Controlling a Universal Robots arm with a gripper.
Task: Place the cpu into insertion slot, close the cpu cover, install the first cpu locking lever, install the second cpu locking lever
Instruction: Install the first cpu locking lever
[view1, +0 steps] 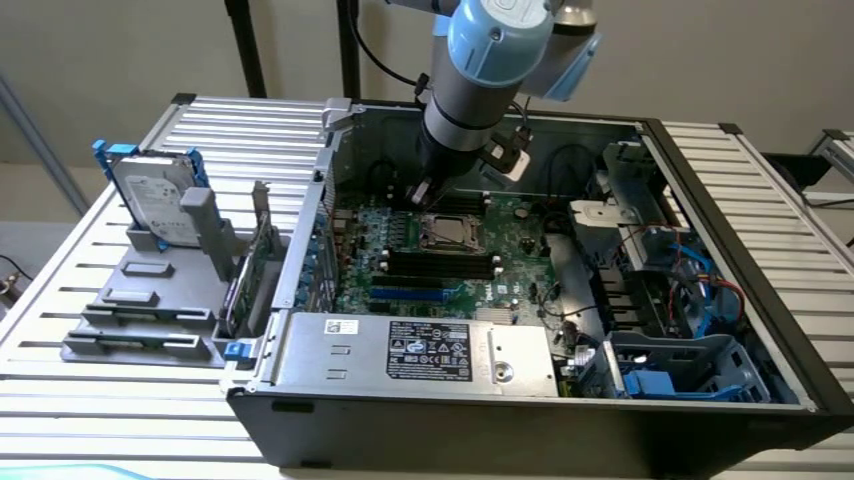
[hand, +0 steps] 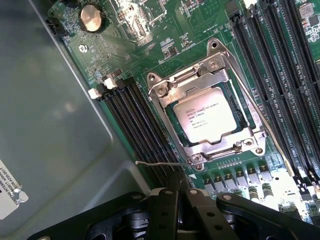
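The cpu lies silver side up in the insertion slot on the green board. The cpu cover is folded down over it, and the chip shows through its window. One thin wire locking lever sticks out sideways from the socket's corner. A second lever lies along the socket's right side in the wrist view. My gripper is shut with nothing between its fingers, its tips just short of the first lever. In the exterior view the gripper hangs low inside the case beside the socket.
Long black memory slots flank the socket on both sides. A grey case wall rises close by the gripper. A coin battery sits on the board. The power supply and a blue drive cage fill the case's front; a hard drive stands outside.
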